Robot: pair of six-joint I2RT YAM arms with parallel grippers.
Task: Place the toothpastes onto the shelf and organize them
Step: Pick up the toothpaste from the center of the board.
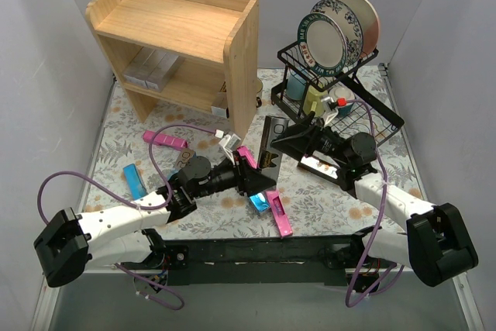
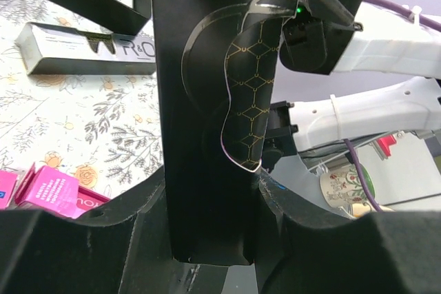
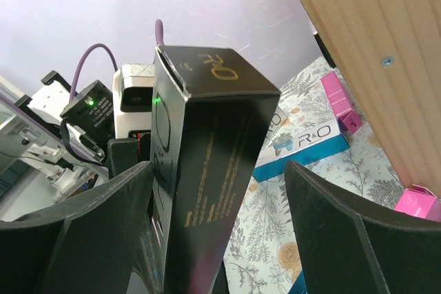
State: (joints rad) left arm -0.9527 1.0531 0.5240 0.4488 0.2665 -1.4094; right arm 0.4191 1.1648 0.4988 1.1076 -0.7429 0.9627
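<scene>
From above, the black carton (image 1: 273, 147) hangs before the shelf (image 1: 240, 60), its near end hidden from sight; in the left wrist view the left pincer (image 2: 207, 208) grips it, top cut off; in the right wrist view the right pincer (image 3: 219, 173) stands wide around it.

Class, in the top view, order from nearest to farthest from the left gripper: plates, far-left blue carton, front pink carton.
1. Front pink carton, just in front of the left gripper.
2. Far-left blue carton, table's left.
3. Plates, back right.
</scene>
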